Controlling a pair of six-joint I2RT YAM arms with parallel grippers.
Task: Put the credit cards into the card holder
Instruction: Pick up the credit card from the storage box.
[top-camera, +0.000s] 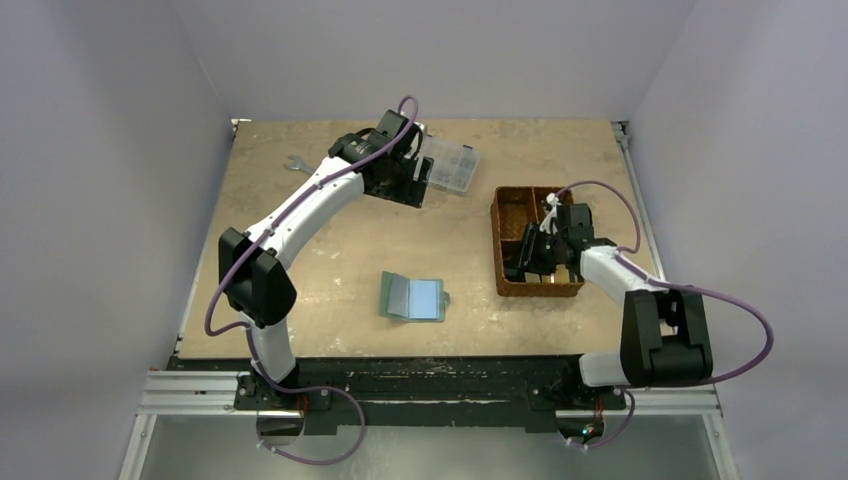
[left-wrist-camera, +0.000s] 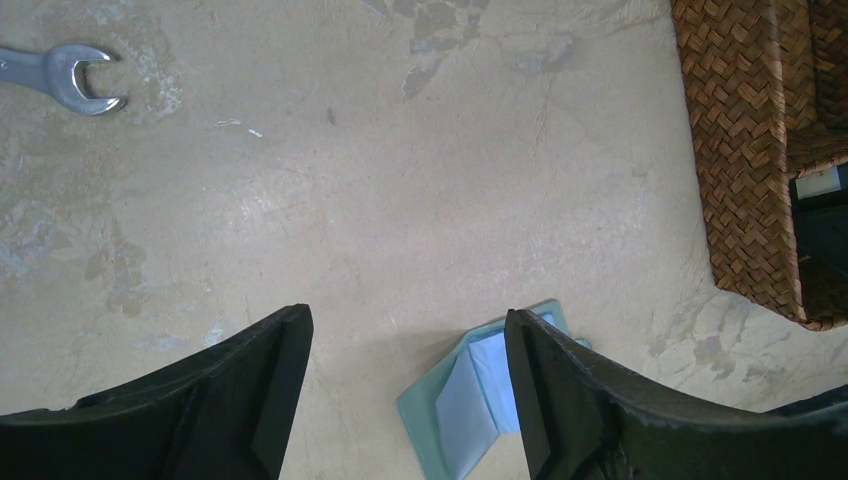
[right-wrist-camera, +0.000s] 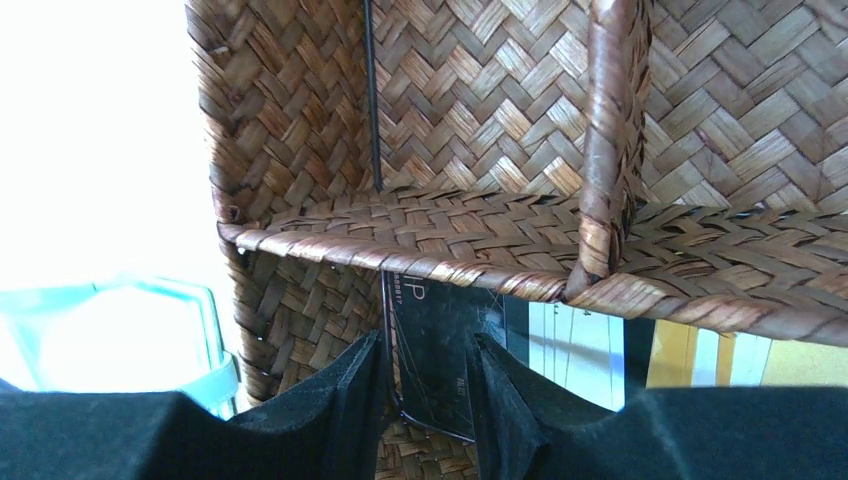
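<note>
"Top external view, from the left: a wrench (top-camera: 297, 165) lies at the far side of the table (top-camera: 330, 250). To its right the left hand (top-camera: 405, 175) hangs, fingers spread wide with nothing between them. Over on the right, the right hand (top-camera: 535, 255) is down in the basket (top-camera: 510, 215)."

"Has it got a card?"

"Its fingers (right-wrist-camera: 340, 400) are partly open over a dark card (right-wrist-camera: 440, 360) lying flat, so they've yet to pinch it. That's my worry. A thin, slick card could slide out of a loose pinch. Or its edge could snag the woven divider (right-wrist-camera: 420, 255) close by and drag the basket on the lift."

"And the card holder (top-camera: 413, 297)?"

"Lying open on the table between the arms, well apart from both hands. Nothing pins it, so I'd guess pushing a card in one-handed could shove it along."

"What's in the containers?"

"Left to right: the clear box (top-camera: 450, 165) is beside the left hand, and its contents are too small to tell. The holder's pale blue pockets look bare. The basket's near compartment has the dark card plus other credit cards (right-wrist-camera: 565, 345), one whitish and striped, one yellowish (right-wrist-camera: 770, 365). Beyond the divider I see mostly weave."
</note>
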